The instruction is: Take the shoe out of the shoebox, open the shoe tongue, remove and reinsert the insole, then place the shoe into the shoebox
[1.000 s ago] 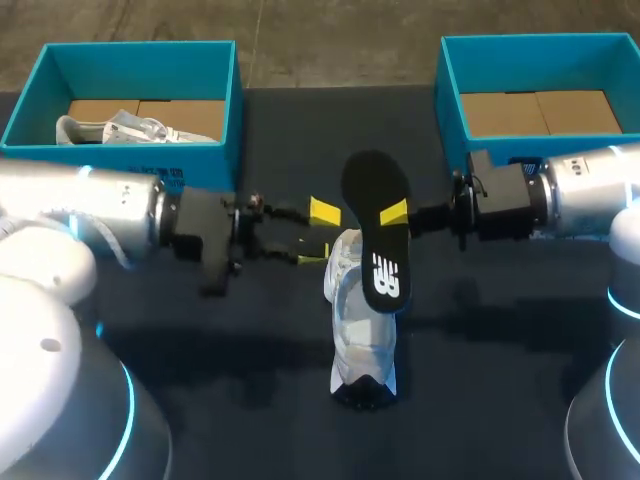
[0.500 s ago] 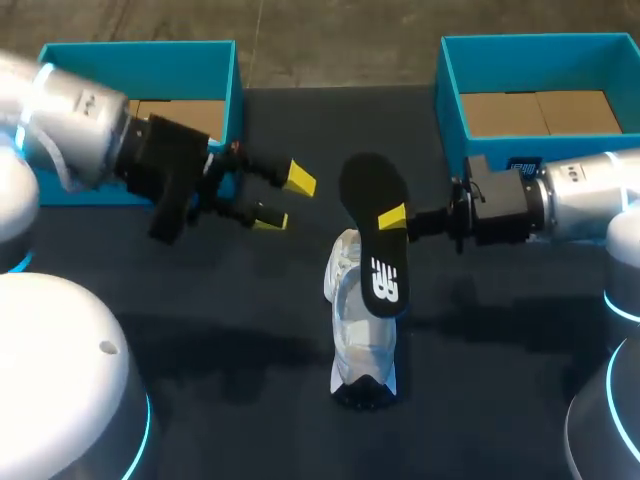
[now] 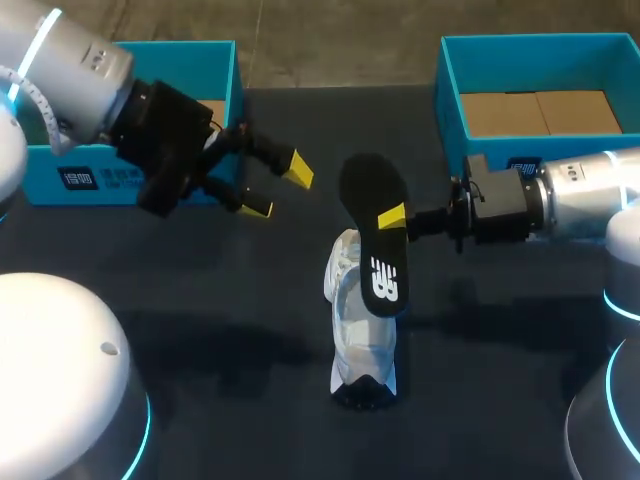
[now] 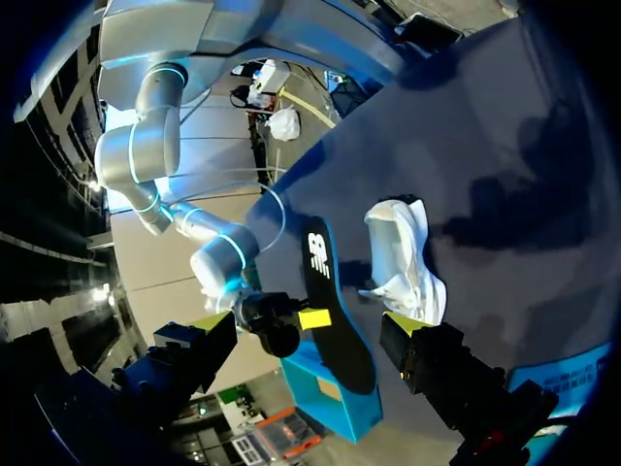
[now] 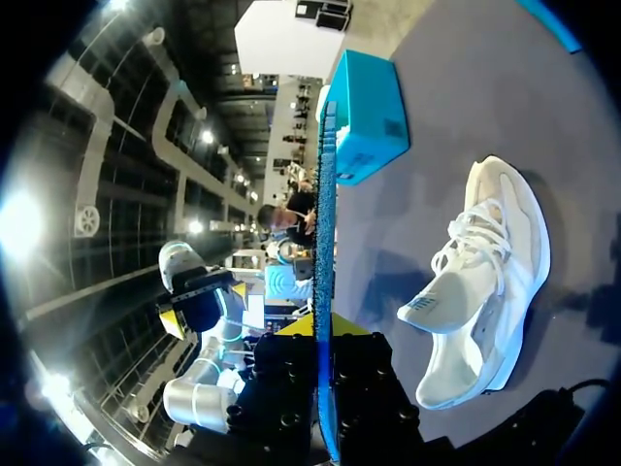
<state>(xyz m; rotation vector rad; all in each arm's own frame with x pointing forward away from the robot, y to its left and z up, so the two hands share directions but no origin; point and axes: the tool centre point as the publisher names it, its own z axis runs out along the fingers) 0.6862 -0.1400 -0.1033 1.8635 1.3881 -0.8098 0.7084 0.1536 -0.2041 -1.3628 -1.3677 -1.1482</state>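
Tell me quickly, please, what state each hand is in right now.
Left hand: open, holding nothing.
Right hand: closed on the black insole.

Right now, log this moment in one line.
left gripper open, empty | right gripper shut on insole | shoe on table, insole out

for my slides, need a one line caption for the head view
Right gripper holds the black insole by the white shoe; open left gripper hangs apart.
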